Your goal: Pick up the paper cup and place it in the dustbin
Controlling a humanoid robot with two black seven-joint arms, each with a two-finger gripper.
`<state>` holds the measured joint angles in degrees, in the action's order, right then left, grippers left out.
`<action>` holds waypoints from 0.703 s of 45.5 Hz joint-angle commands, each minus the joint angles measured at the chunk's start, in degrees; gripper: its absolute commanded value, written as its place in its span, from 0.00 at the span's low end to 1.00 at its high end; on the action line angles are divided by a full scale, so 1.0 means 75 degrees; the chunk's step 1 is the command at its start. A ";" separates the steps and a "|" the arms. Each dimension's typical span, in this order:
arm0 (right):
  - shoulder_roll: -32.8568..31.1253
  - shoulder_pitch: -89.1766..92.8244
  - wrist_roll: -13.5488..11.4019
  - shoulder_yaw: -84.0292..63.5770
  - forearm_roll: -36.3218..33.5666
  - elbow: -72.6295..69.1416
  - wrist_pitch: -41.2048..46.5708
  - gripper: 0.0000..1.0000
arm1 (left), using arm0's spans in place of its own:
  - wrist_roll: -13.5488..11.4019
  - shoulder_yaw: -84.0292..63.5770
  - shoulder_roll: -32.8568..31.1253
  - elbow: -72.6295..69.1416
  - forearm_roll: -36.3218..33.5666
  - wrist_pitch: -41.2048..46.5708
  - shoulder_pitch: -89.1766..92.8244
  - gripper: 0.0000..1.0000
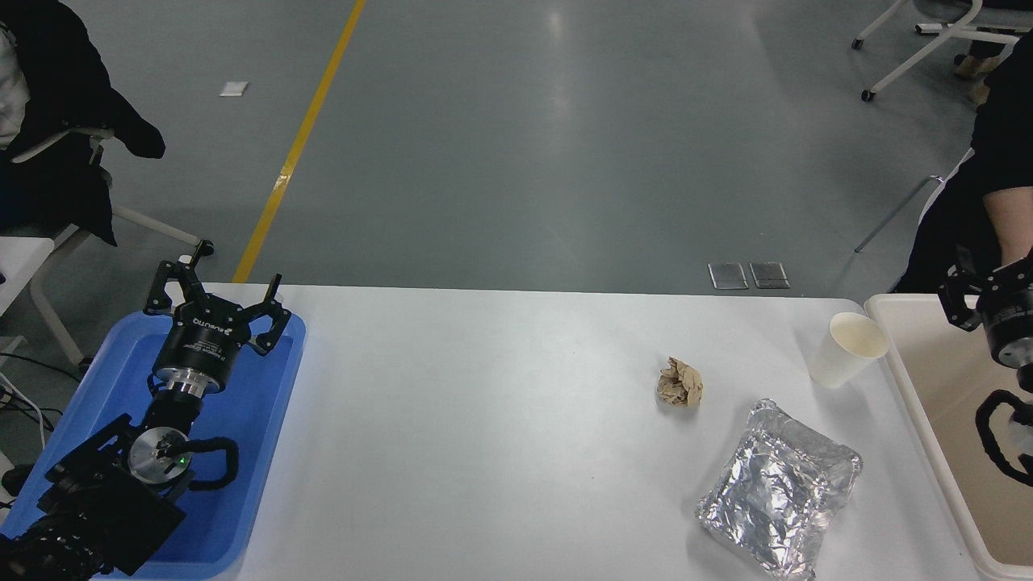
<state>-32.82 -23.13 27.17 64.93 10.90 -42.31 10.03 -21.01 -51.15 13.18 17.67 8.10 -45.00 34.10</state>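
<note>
Grey concrete floor (565, 145) with a yellow line (303, 137) fills the top of our view, and the white counter (484, 436) spreads below it.

Nearest to us, at the lower left, the left arm is parked over a blue tray (258, 420); we see its left end effector (216, 294) with fingers spread wide, holding nothing.

At the right edge, the right end effector (968, 294) is cut off by the frame and sits over the far corner of the dustbin (912, 387), a beige bin with a thick rim. We cannot tell whether it is wide or narrow; only part of its black body shows.

Left of and nearer than that right end effector lies a crumpled foil packet (779, 504) on the counter. Further left of it sits a crumpled brown paper ball (680, 382), well apart from the foil.

The paper cup (847, 349) stands just left of the right end effector, upright with its open mouth up, just beside the dustbin's rim, not gripped.

Beyond the right end effector we see a person's dark sleeve and forearm (1005, 202). Far off, white chairs (928, 40) stand at the top right, and a dark coat (56, 121) hangs over a chair at the far left.
</note>
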 commanded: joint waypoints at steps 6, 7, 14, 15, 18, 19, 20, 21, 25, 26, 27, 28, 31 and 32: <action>-0.0568 -0.0442 -0.0071 -0.1072 0.0023 0.0005 -0.0060 1.00 | 0.0001 0.0000 0.0001 0.0000 -0.0002 0.0000 0.0000 1.00; -0.0638 -0.0536 -0.0083 -0.1249 0.0023 0.0005 -0.0072 1.00 | 0.0001 0.0000 -0.0011 0.0000 -0.0002 0.0000 0.0000 1.00; -0.1306 -0.1332 -0.0107 -0.2853 -0.0012 0.0028 -0.0189 1.00 | 0.0001 0.0000 0.0001 0.0000 -0.0002 0.0000 0.0000 1.00; -0.1470 -0.1461 -0.0107 -0.3146 -0.0013 0.0028 -0.0213 1.00 | 0.0001 0.0000 0.0001 0.0000 -0.0002 0.0000 0.0000 1.00; -0.1833 -0.1976 -0.0095 -0.4165 -0.0013 0.0028 -0.0283 1.00 | 0.0001 0.0000 0.0001 0.0000 -0.0002 0.0000 0.0000 1.00; -0.1927 -0.2210 -0.0107 -0.4540 -0.0013 0.0028 -0.0330 1.00 | 0.0001 0.0000 0.0001 0.0000 -0.0002 0.0000 0.0000 1.00; -0.1998 -0.2456 -0.0095 -0.4938 -0.0013 0.0040 -0.0376 1.00 | 0.0001 0.0000 0.0001 0.0000 -0.0002 0.0000 0.0000 1.00; -0.2068 -0.2726 -0.0095 -0.5359 -0.0013 0.0051 -0.0447 1.00 | 0.0001 0.0000 0.0001 0.0012 -0.0002 0.0000 0.0000 1.00; -0.2303 -0.3699 -0.0107 -0.7070 -0.0013 0.0075 -0.0704 1.00 | 0.0001 0.0000 0.0001 0.0000 -0.0002 0.0000 0.0000 1.00; -0.2338 -0.3910 -0.0107 -0.7504 -0.0013 0.0075 -0.0763 1.00 | 0.0001 0.0000 0.0001 0.0000 -0.0002 0.0000 0.0000 1.00; -0.2362 -0.4144 -0.0118 -0.7949 -0.0024 0.0087 -0.0810 1.00 | 0.0001 0.0000 -0.0011 0.0012 -0.0002 0.0000 0.0000 1.00; -0.2373 -0.4390 -0.0153 -0.8371 -0.0024 0.0087 -0.0834 1.00 | 0.0001 0.0000 -0.0011 0.0000 -0.0002 0.0000 0.0000 1.00; -0.2397 -0.5128 -0.0375 -0.9613 -0.0013 0.0087 -0.0869 1.00 | 0.0012 0.0000 -0.0011 0.0012 -0.0002 0.0000 0.0012 1.00; -0.2397 -0.5363 -0.0515 -0.9977 -0.0024 0.0087 -0.0881 1.00 | 0.0012 0.0000 -0.0011 0.0012 -0.0002 0.0000 0.0012 1.00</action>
<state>-47.16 -45.79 26.23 20.81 10.82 -41.90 5.94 -21.01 -51.15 13.17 17.68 8.09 -45.00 34.10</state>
